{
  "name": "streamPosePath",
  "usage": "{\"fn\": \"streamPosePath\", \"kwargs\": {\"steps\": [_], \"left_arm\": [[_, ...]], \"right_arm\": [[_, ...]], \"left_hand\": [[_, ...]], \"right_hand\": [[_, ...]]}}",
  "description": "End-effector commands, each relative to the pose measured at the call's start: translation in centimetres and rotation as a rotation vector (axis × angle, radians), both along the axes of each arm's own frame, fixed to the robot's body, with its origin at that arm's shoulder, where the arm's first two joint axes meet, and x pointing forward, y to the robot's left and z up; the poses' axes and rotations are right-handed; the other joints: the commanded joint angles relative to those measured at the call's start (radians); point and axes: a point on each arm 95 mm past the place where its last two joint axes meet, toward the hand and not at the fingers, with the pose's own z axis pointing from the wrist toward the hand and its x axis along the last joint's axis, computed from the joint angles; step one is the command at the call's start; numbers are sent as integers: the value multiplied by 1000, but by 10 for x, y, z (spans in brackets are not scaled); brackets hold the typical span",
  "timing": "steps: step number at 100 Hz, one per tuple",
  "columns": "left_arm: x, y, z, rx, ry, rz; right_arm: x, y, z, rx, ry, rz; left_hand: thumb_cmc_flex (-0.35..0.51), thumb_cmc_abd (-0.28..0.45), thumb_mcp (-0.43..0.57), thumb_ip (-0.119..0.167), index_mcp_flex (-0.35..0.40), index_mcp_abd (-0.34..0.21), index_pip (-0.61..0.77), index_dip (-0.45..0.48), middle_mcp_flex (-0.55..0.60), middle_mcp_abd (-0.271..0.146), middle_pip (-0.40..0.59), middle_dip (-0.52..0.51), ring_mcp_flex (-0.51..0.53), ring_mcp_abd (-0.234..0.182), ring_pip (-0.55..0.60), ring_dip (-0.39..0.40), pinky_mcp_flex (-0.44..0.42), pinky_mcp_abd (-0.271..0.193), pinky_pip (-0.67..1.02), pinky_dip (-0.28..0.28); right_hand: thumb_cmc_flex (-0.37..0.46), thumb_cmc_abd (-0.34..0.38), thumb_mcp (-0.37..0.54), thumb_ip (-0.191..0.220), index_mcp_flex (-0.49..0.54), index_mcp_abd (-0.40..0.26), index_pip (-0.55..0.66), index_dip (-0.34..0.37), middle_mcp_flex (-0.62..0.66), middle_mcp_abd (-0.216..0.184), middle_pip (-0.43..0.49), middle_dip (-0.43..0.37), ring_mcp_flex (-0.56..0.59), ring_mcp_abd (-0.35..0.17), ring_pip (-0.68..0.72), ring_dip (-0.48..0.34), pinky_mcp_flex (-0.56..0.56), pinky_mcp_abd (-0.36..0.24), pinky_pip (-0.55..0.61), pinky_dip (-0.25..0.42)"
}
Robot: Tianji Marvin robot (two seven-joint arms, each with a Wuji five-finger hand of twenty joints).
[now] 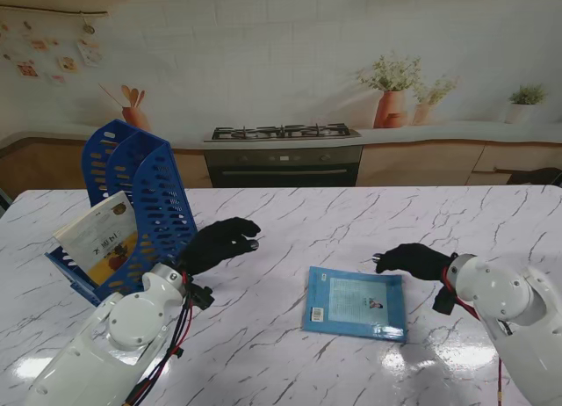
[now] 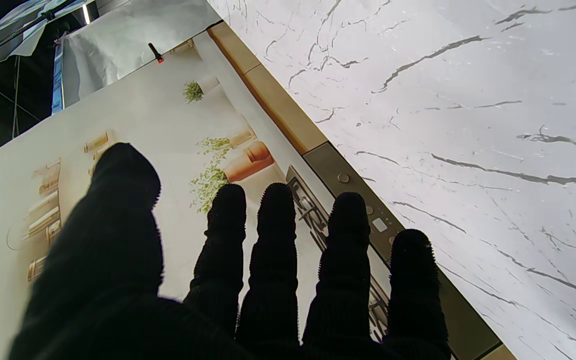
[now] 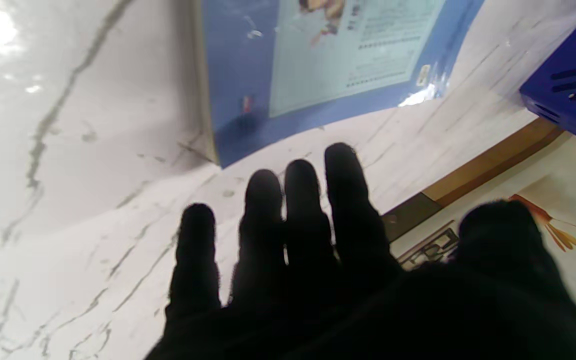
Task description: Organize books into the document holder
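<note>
While one book (image 1: 104, 237) already leans in the blue document holder (image 1: 140, 191) at far left, a blue book (image 1: 356, 303) lies flat mid-table. Both the left hand (image 1: 219, 241) and right hand (image 1: 413, 260) are spread empty; the cover's far edge should be lifted cleanly.

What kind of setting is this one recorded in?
Likely a lab or studio mock-up of a kitchen: the stove and potted plants belong to a printed backdrop, clipped up in the left wrist view, behind a marble-look table.
</note>
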Motion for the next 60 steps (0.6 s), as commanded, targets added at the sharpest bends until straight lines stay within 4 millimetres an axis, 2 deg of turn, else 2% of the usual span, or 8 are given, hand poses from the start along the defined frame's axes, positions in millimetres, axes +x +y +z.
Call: {"fn": "streamPosePath", "kwargs": {"steps": [1,12,24,42,52,60], "left_arm": [[-4,-5,-5,-19,9,-20],[-6,-7,-7,-23,14,-28],[-9,-9,-9,-29,17,-39],[-15,-12,-14,-27,28,-56],[-19,-14,-18,-15,36,-72],[-24,-17,-21,-8,36,-87]], "right_arm": [[-7,-4,-13,-3,44,-6],[-13,-5,-18,2,69,-4],[-19,-4,-21,-5,84,24],[-30,-1,-25,19,120,45],[-38,4,-25,30,129,81],[-43,8,-25,43,130,104]], "left_hand": [[20,39,-36,29,16,0,9,-2,8,-7,21,-3,5,10,26,11,-12,0,-16,5],[22,41,-34,29,16,0,10,-3,8,-4,22,-2,10,11,31,13,6,1,4,13],[23,44,-33,29,17,5,12,-4,9,5,28,-1,26,14,54,25,58,-20,88,39],[28,46,-30,30,19,12,15,-8,22,16,42,2,59,26,103,44,114,-27,208,41],[30,49,-23,30,34,28,28,-6,58,27,72,14,105,32,170,73,151,-21,295,59],[25,47,-5,29,70,45,92,22,120,34,123,37,178,30,259,105,216,-9,394,94]], "right_hand": [[-27,-10,9,51,21,-14,19,6,25,6,15,10,20,-9,0,2,-3,65,23,12],[-32,-13,17,51,28,-15,23,6,32,3,19,12,25,-9,3,4,0,73,26,14],[-42,-11,26,50,30,-15,25,5,37,3,20,12,32,-4,6,5,6,88,33,18],[-57,-19,51,49,59,-7,40,7,70,25,28,14,69,23,17,9,38,130,77,44],[-74,-23,74,47,83,-5,53,8,103,37,35,16,108,43,33,15,73,160,113,75],[-79,-25,80,47,94,-9,59,9,117,37,38,17,121,46,39,18,80,165,120,83]]}}
